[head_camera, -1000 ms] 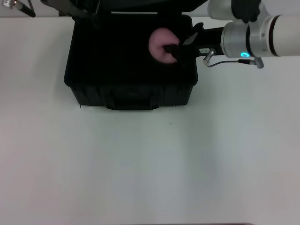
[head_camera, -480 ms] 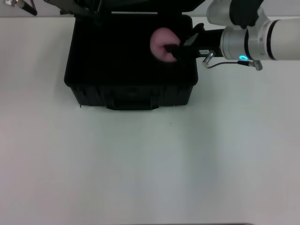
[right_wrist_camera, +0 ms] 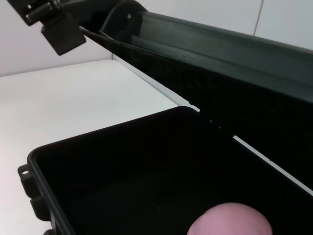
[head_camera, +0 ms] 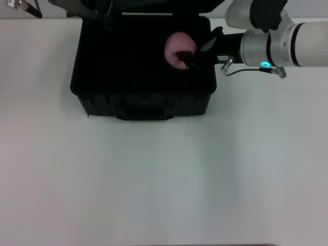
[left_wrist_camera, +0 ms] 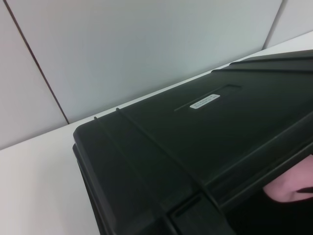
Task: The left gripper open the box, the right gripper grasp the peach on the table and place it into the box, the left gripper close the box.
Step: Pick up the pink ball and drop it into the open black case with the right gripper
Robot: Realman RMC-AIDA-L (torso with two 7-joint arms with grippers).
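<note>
Right hand (head_camera: 188, 57) reaches in over the box's right wall with its black fingers clenched around the peach (head_camera: 177, 47), which sits low inside the open box (head_camera: 143, 102), toward the back-right corner of the cavity. Whether the fruit already rests on the box floor cannot be told. Being round, the peach has no long axis or heading to speak of; the box's long axis runs side to side across the table (head_camera: 164, 179), its handle side facing the robot and its lid (left_wrist_camera: 205, 122) raised at the back.

Left hand (head_camera: 97, 10) is at the box's back-left corner by the lid; its grip cannot be told.

Risks, as I judge them: letting go too high could make the peach roll across the floor; a withdrawing finger could drag it against the right wall; and if the lid drops early it would strike the right arm crossing the rim.
</note>
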